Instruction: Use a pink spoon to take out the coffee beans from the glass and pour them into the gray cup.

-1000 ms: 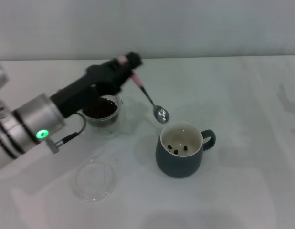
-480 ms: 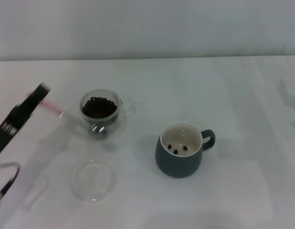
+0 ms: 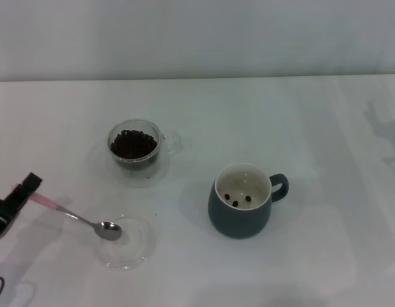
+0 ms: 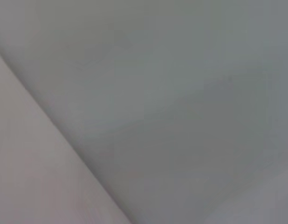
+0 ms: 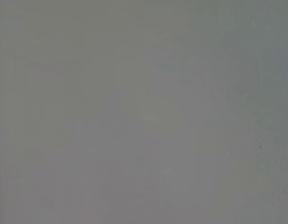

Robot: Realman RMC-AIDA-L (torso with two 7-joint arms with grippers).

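Black left gripper (image 3: 22, 195) low at the table's left edge – clamped on the pink spoon (image 3: 76, 217); bowl over a clear dish (image 3: 137, 246)

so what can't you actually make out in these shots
- Left gripper: head view, cut off by the left edge; only a dark tip at the pink spoon handle shows.
- Spoon bowl over the clear dish: resting on it or just above cannot be told.
- Right gripper: only a dark sliver at the head view's right edge.
- Both wrist views: blank grey, nothing recognisable.
- Depth of beans in the glass: only the top layer shows.
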